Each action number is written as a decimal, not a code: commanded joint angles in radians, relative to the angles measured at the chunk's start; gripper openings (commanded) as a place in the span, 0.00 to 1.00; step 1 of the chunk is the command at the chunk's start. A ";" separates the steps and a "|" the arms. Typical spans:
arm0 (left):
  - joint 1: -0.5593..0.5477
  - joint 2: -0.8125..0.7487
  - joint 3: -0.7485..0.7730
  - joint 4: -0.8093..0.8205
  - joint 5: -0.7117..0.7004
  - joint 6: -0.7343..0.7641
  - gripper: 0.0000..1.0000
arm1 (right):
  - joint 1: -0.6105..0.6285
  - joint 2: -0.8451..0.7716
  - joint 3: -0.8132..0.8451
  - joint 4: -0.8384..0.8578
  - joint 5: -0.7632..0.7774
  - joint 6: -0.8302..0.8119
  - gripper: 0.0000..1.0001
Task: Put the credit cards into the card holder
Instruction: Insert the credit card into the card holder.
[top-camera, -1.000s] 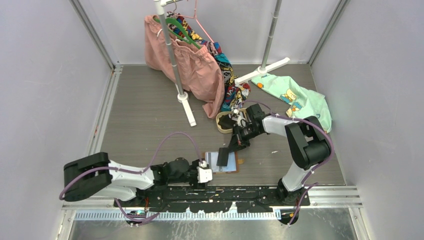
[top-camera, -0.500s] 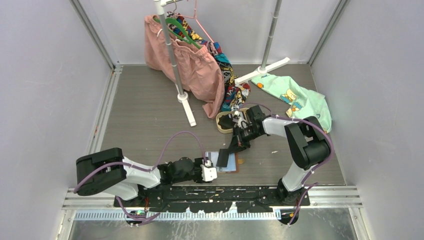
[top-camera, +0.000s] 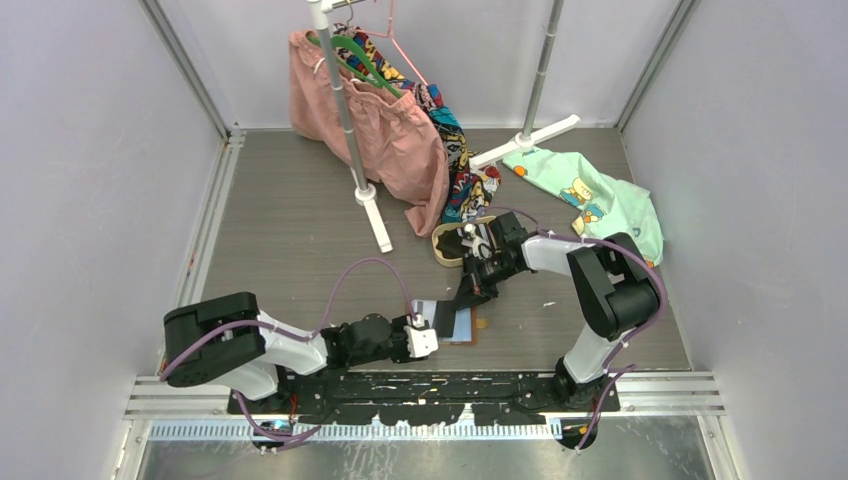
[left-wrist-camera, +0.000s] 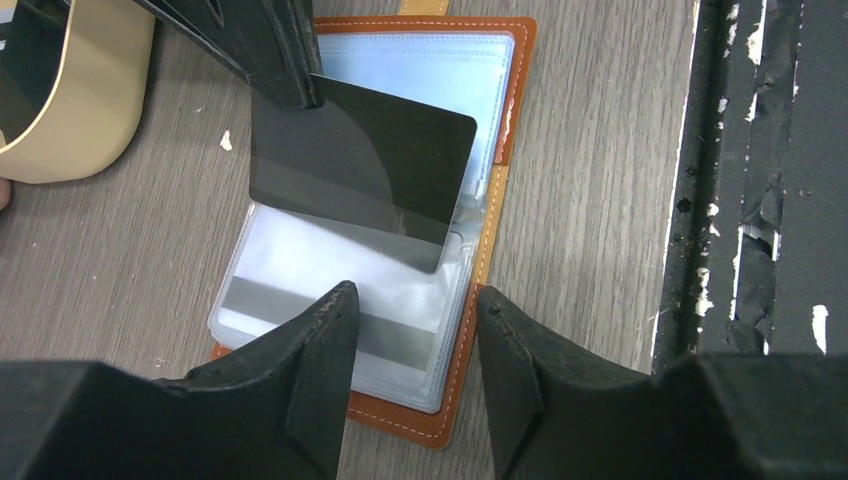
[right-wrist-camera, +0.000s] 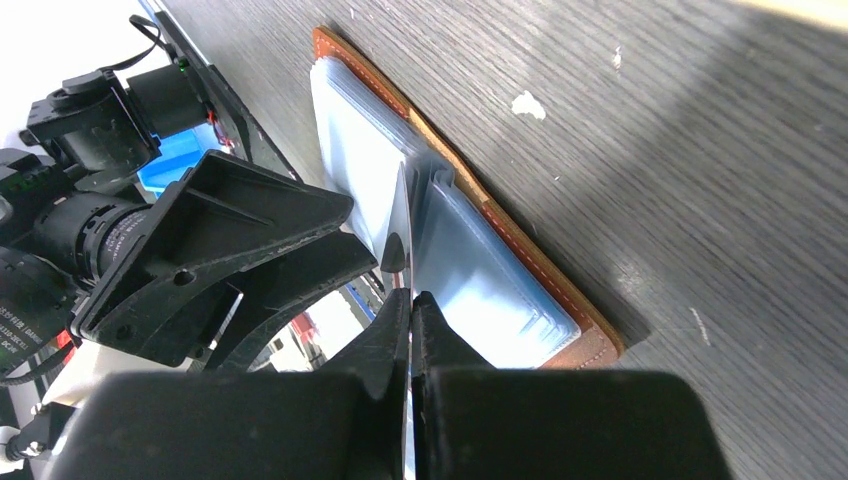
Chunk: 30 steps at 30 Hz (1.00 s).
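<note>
Pinching a dark credit card (left-wrist-camera: 360, 170) in the right gripper (right-wrist-camera: 408, 300), tilted over the open card holder (left-wrist-camera: 522, 90), left gripper (left-wrist-camera: 415, 300) spread astride it; liable to snag a sleeve lip and shove the holder aside.

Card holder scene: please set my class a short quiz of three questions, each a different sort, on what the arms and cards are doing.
1. True or false: the right pincer is shut on a dark card.
2. Choose one. The card holder is: A) shut and snapped; B) lying open on the table; C) standing on its edge.
3. Fill the gap: the left pincer, over the holder's near edge, is ____ (open or shut).

Key: 1 true; 2 B; 3 open.
</note>
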 joint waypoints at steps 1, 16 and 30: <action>0.001 0.033 0.016 -0.009 -0.034 -0.019 0.48 | 0.010 0.011 -0.001 0.006 0.005 -0.004 0.01; 0.037 0.066 0.023 0.000 0.011 -0.061 0.45 | 0.023 0.054 0.005 -0.006 0.017 0.006 0.01; 0.047 -0.012 0.014 0.044 0.013 -0.250 0.56 | 0.030 0.120 0.061 -0.036 0.033 -0.014 0.01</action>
